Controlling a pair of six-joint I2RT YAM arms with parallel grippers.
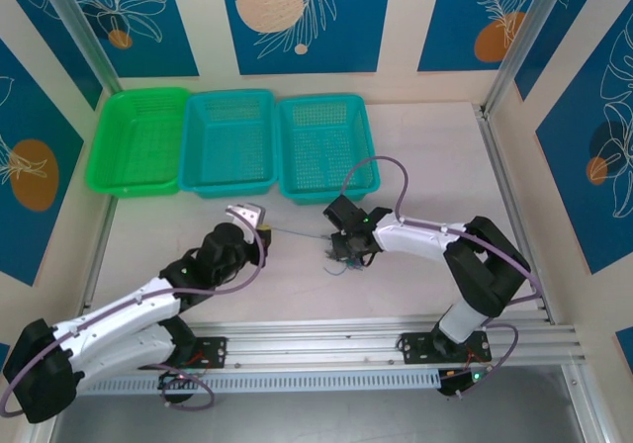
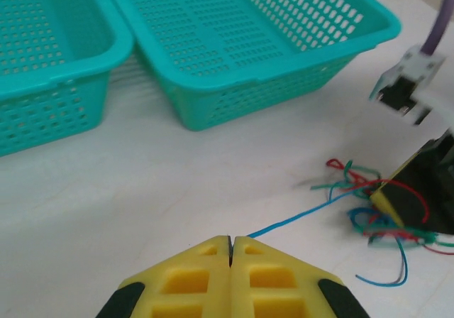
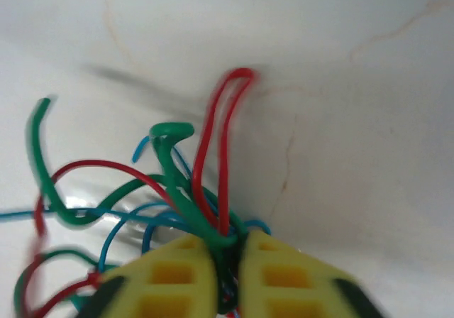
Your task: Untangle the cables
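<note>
Plain white desk (image 1: 297, 305), blue-and-cream walls around it, three baskets (image 1: 229, 141) at the back, well beyond both pincers. So the cables (image 3: 170, 169) are pretty much one knot. Green, red and blue loops are bunched right at the tips of the right pincer (image 3: 227, 250), which is clenched on the middle of the bundle, with loose ends spilling out to its left and under it. Meanwhile the left pincer (image 2: 232, 241) is clamped tight too. A blue cable (image 2: 298, 218) runs straight out of its seam toward the knot ahead and to its right, so I'd say it's got that one by the end.

Progress-wise? Early days imo. One blue strand looks partly drawn out of the clump, but nothing is lying on its own yet. Red, green and the rest of the blue all need pulling apart.
</note>
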